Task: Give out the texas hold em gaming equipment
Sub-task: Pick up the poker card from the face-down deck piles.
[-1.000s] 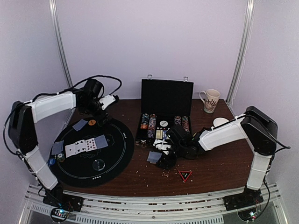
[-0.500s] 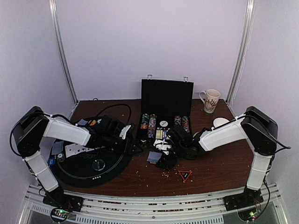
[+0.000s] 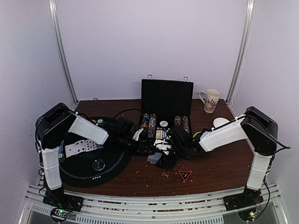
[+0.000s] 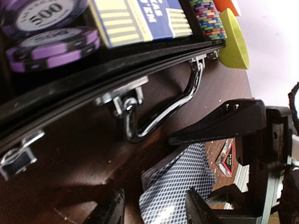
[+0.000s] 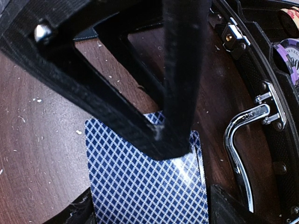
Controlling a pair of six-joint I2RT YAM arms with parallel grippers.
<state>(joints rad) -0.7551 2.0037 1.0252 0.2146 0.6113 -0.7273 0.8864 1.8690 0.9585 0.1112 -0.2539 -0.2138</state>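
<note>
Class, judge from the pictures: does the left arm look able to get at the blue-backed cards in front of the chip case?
Probably yes: the left gripper is down at the blue-backed cards, its fingers flanking them. The right gripper holds the same cards, so room looks tight.

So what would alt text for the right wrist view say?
A black finger tip rests on a blue-checked playing card held between gripper fingers above the brown table. Beside it is a black case with a chrome handle.

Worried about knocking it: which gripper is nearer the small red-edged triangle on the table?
Right. The right gripper is just left of the triangle, holding the blue-backed cards; the left gripper is farther left, beyond the right one.
</note>
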